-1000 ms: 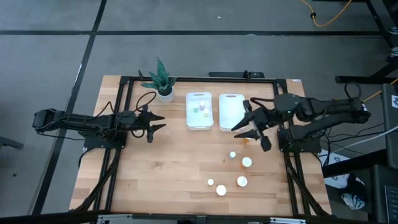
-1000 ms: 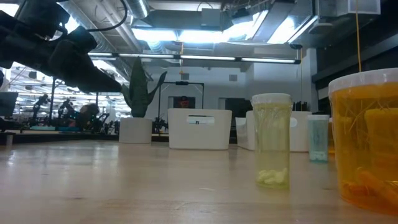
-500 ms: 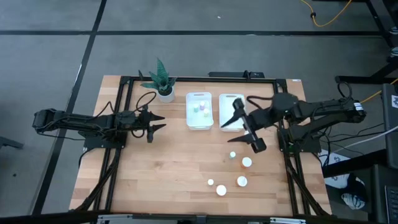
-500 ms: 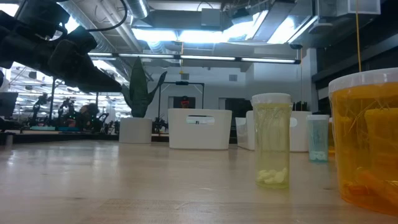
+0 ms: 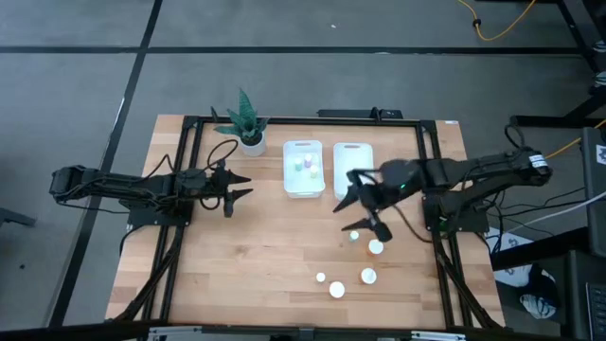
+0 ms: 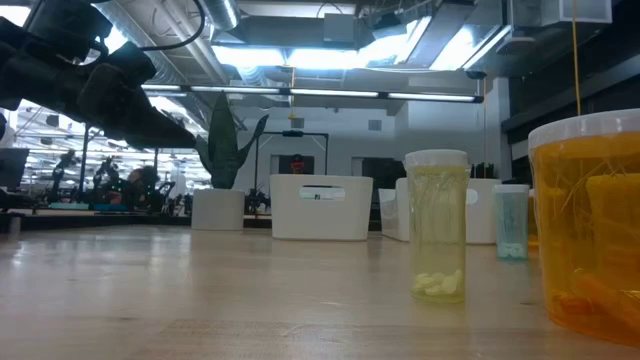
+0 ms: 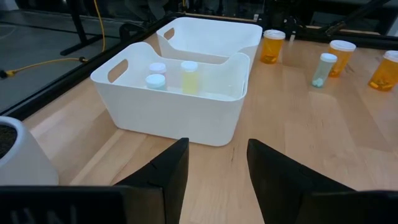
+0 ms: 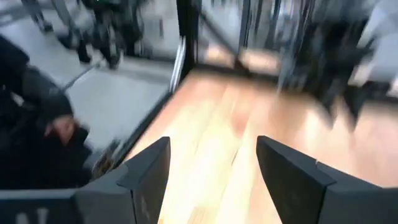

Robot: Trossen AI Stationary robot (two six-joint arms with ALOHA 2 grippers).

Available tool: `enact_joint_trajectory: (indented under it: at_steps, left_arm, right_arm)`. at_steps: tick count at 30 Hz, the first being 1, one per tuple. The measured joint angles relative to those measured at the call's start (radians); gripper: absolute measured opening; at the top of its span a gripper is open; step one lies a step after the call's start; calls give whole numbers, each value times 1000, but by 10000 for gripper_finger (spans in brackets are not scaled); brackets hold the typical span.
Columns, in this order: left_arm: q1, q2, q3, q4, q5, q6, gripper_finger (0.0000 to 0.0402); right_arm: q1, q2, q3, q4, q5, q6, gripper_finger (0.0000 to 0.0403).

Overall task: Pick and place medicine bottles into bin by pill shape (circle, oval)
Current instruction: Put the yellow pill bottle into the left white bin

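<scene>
High view: wooden table [image 5: 246, 265] inside a black frame. Two white bins sit side by side toward the far edge; the left bin [image 5: 302, 169] holds a few small bottles, the right bin [image 5: 349, 161] shows none. Potted plant [image 5: 245, 121] stands just left of the bins. Left gripper [image 5: 239, 188] hangs over the table left of the bins, fingers spread, nothing between them. Right gripper [image 5: 364, 214] sits just on the near side of the right bin, fingers apart and empty, high above the table; loose white-capped bottles [image 5: 376, 247] cluster on the near-right table, well apart from the bins. Low view: a pale green bottle [image 6: 437, 226] with pills at its bottom stands upright mid-table; a large amber bottle [image 6: 588, 235] fills the right edge and partly blocks what lies behind; a small pale bottle [image 6: 511, 221] stands farther back between them. Bins and plant pot line the far edge; a dark arm crosses upper left. Left wrist view: parted fingers [image 7: 168, 171] frame the nearer bin, three capped bottles inside; amber bottles and one pale bottle stand beyond. Right wrist view: heavily blurred; spread fingers [image 8: 149, 168] over bare wood, nothing held.
</scene>
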Motion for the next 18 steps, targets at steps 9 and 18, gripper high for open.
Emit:
enact_joint_trajectory:
  at_steps: [9,18]
  left_arm:
    - [0,0,0,-1,0,0,155]
    - [0,0,0,0,0,0,155]
  right_arm:
    - [90,96,0,-166,4,78,241]
    - [233,227,0,-174,186,-110,241]
